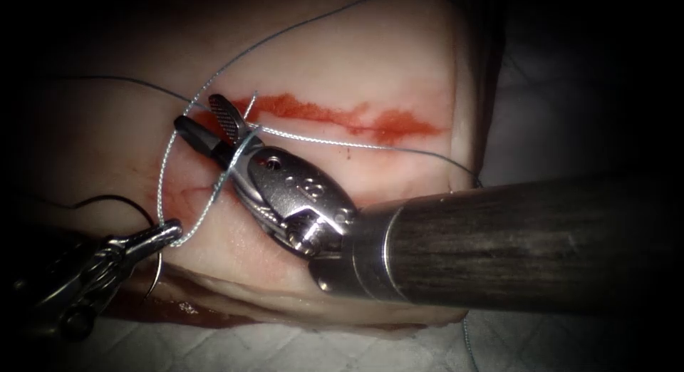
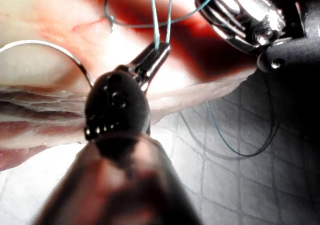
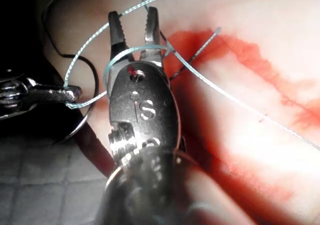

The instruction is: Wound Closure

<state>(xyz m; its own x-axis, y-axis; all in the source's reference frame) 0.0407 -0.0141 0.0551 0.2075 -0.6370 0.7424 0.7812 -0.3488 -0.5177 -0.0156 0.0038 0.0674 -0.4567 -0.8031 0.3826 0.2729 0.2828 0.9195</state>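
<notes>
Nearest, the left tool (image 1: 167,233) sits at the tissue's (image 1: 370,73) front edge, its jaws pressed together on the thread (image 1: 187,228). The thin curved needle (image 1: 154,279) hangs just beside it, over the tissue at its front edge. Farther in, the right tool (image 1: 206,119) has its ridged jaws spread and holding nothing, with thread looped around them at the left end of the red-stained cut (image 1: 335,115).

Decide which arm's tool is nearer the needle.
Left. The left tool, holding thread, sits beside the needle at the tissue edge; the right tool is farther, over the cut.
</notes>
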